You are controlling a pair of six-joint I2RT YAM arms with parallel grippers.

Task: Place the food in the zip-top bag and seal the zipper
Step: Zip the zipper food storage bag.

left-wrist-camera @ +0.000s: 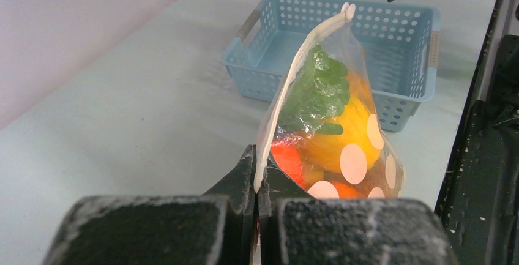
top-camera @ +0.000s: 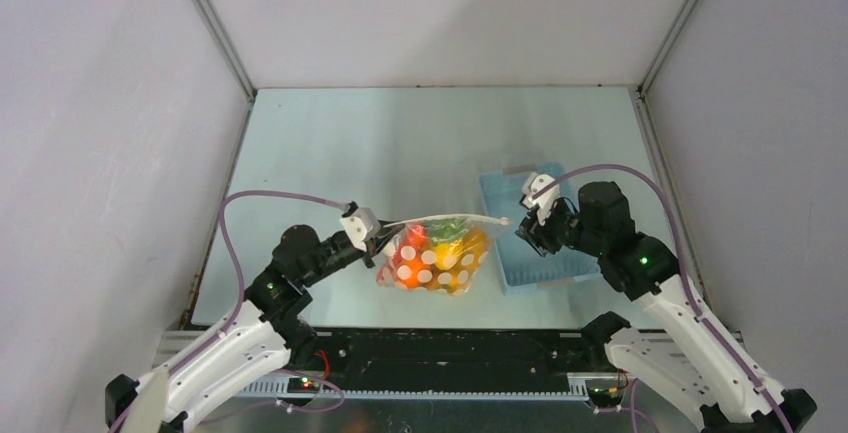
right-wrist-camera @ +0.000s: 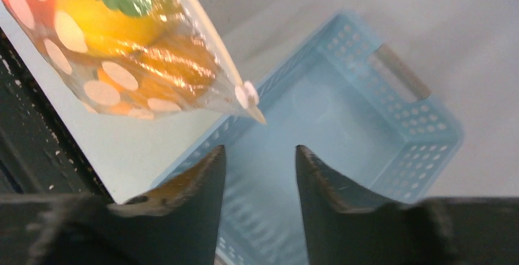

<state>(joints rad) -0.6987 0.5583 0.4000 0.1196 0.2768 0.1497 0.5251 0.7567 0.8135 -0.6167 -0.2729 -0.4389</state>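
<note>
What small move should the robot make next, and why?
Probably close the right gripper on the slider of the clear dotted plastic bag: the left gripper pinches its white zipper strip, the white slider sits at the strip's end, and the right gripper is open.

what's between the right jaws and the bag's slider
Nothing: the right wrist view shows a bare gap from the right jaws to the slider of the zip-top bag, with only the blue basket behind.

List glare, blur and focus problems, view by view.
Top external: even, soft light, sharp. Left wrist: near jaws blurred, zip-top bag and basket in focus. Right wrist: jaws dark and soft, glare streaks on the bag's plastic.
</note>
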